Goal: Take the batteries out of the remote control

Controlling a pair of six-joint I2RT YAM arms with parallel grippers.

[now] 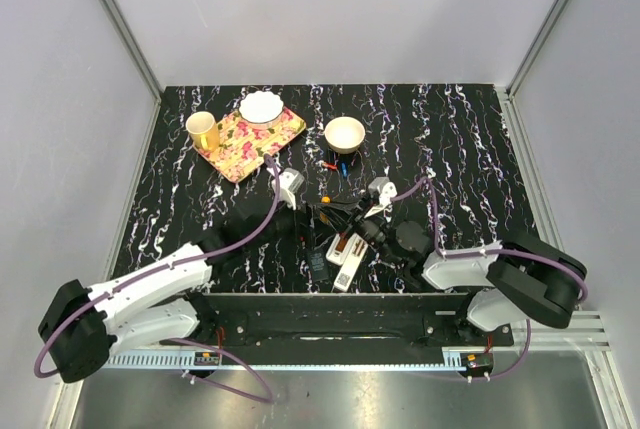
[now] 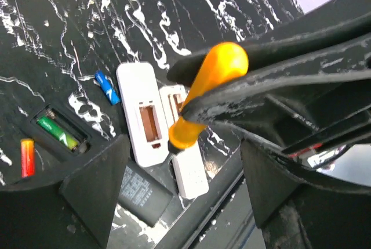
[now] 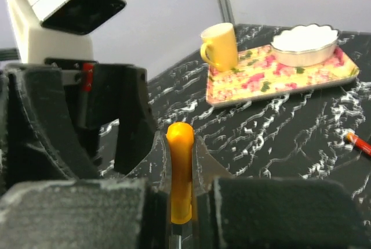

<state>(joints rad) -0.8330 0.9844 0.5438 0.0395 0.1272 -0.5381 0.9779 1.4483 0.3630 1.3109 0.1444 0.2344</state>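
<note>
My left claw (image 2: 182, 194) hangs released over the remotes. The green battery (image 2: 57, 131) sits in the black remote (image 2: 28, 122), left of this claw, long axis diagonal. My right claw (image 3: 179, 202) is clenched on the orange tool (image 3: 180, 162). I judge the left arm nearer.

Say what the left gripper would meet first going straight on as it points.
Probably the orange-handled tool in the right gripper, then a white remote beneath; depth is unclear.
</note>
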